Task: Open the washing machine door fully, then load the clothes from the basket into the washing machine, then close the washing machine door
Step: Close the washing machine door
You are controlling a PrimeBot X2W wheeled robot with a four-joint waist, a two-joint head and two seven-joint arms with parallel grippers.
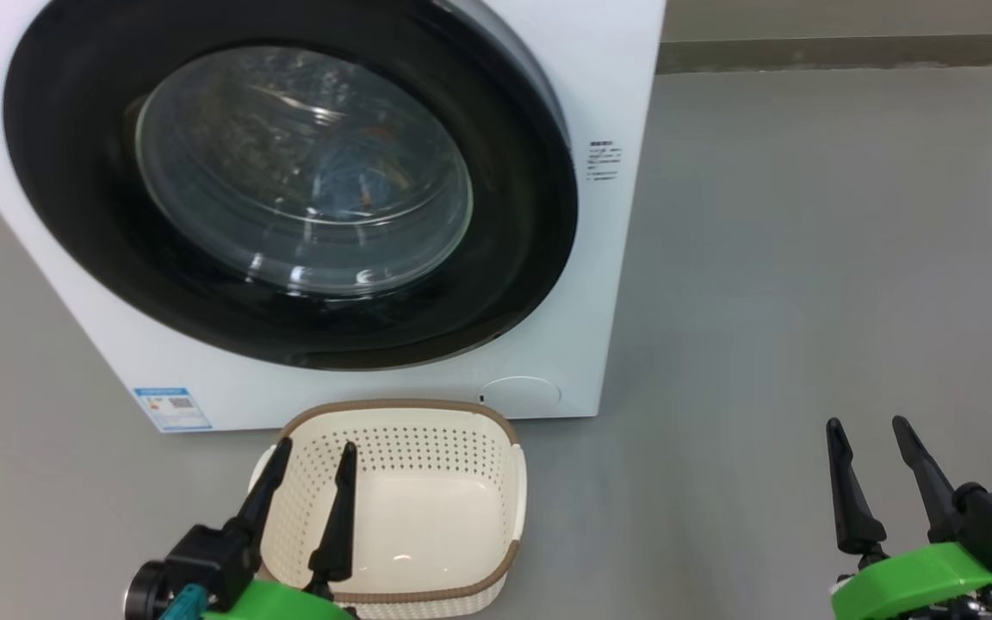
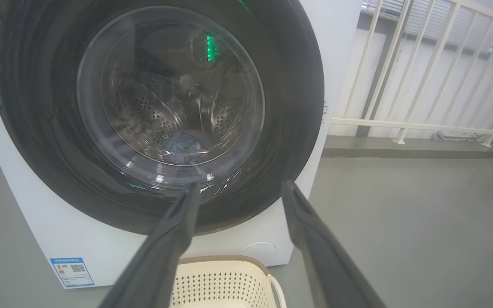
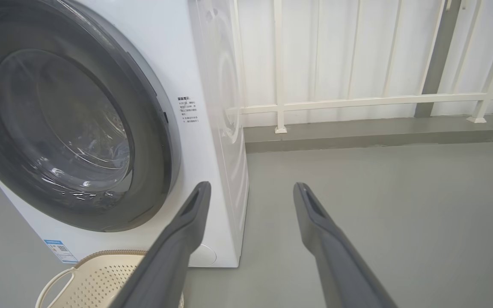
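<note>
In front of the washing machine (image 1: 608, 258): door shut, basket bare, both grippers idle.

The washing machine door (image 1: 289, 181) lies flush against the machine's front. It looks stiff, weighty with its glass bowl and too glossy to grip on the face, so the rim on the machine's right side is probably the place to hook a finger. A small dark notch there may be the pull, but it is too small to be sure. The clothes (image 2: 184, 145) sit low inside the machine's drum, a soft, light bluish heap blurred by reflections, print unreadable. The basket (image 1: 401, 405) stands just before the machine's foot. The left gripper (image 1: 317, 448) hangs over it, jaws apart. The right gripper (image 1: 866, 426) waits well to the machine's right, jaws apart too. The machine's top is cut off, and whether the latch has caught cannot be told.
</note>
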